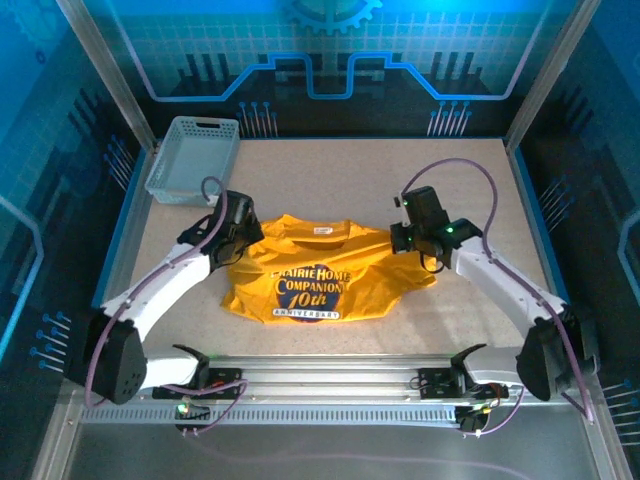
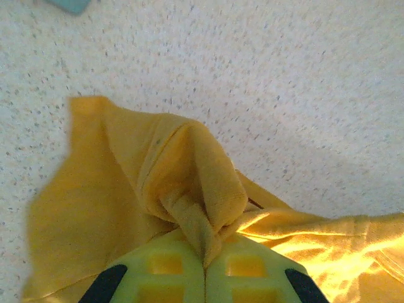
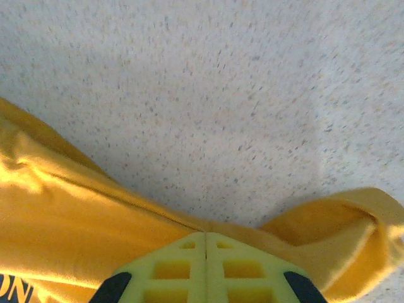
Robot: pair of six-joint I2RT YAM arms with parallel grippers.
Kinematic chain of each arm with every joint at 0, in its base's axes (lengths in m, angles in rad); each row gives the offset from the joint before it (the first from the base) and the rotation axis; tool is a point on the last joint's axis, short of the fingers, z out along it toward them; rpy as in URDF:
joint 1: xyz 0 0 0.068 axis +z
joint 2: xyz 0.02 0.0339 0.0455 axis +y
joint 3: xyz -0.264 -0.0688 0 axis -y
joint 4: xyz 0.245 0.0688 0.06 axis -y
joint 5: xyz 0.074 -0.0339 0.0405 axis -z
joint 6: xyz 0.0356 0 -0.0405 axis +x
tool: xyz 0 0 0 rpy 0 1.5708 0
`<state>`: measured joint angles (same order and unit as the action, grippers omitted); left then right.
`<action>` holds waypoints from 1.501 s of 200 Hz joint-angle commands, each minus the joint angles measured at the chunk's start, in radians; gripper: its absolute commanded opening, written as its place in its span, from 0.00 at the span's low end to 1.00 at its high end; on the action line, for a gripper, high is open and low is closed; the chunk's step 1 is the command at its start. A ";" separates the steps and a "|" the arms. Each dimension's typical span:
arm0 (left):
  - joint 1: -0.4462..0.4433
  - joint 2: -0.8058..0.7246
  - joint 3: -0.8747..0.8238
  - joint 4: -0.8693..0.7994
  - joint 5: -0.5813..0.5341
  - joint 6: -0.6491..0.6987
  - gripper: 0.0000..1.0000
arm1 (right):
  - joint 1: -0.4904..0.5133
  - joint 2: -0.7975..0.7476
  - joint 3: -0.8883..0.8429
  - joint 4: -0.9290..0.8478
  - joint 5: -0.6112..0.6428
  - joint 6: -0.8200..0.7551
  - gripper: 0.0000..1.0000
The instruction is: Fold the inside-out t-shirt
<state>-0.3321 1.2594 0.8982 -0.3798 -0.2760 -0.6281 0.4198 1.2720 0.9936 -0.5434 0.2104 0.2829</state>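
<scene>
1. T-shirt (image 1: 315,280): mustard yellow, held up by both pincers over the middle of the tabletop (image 1: 330,170), between the two arms. The printed side is up, and the white-and-dark lettering (image 1: 308,288) reads upright from the arms' side. A small white label (image 1: 322,230) sits at the far edge, by the collar.
2. Left pincer (image 2: 205,255): yellow-green fingers (image 2: 167,271) together, clamped on a bunched fold at the t-shirt's far left corner. The cloth rises from the fingertips in a twisted ridge.
3. Right pincer (image 3: 206,237): fingers pressed together, clamped on the t-shirt's edge at its far right corner. A fold of cloth lies just right of the fingers.
4. Basket (image 1: 193,158): light blue lattice, at the far left corner of the tabletop, well apart from the t-shirt.
5. Tabletop: pale, speckled surface.
</scene>
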 commanded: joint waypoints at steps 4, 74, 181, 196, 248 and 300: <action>0.001 -0.119 -0.008 0.021 -0.071 0.020 0.00 | 0.010 -0.089 0.035 -0.011 0.082 -0.025 0.00; 0.000 -0.367 0.268 0.092 -0.035 0.071 0.00 | -0.001 -0.302 0.364 -0.018 -0.006 -0.028 0.00; 0.000 -0.206 0.557 0.026 0.056 0.114 0.00 | 0.007 -0.133 0.823 -0.122 0.014 -0.082 0.00; 0.003 -0.079 0.551 -0.056 0.041 0.092 0.00 | 0.011 -0.055 0.757 -0.141 0.058 -0.081 0.00; 0.137 0.279 0.947 -0.341 0.303 0.021 0.00 | 0.000 0.179 0.965 -0.248 0.058 -0.096 0.00; 0.136 -0.014 0.957 -0.016 0.198 0.107 0.00 | -0.009 0.288 1.542 -0.386 0.044 -0.158 0.00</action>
<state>-0.1951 1.4914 1.8290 -0.6071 -0.0521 -0.5686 0.4187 1.5898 2.3085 -0.8745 0.2394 0.1703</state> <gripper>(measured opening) 0.064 0.061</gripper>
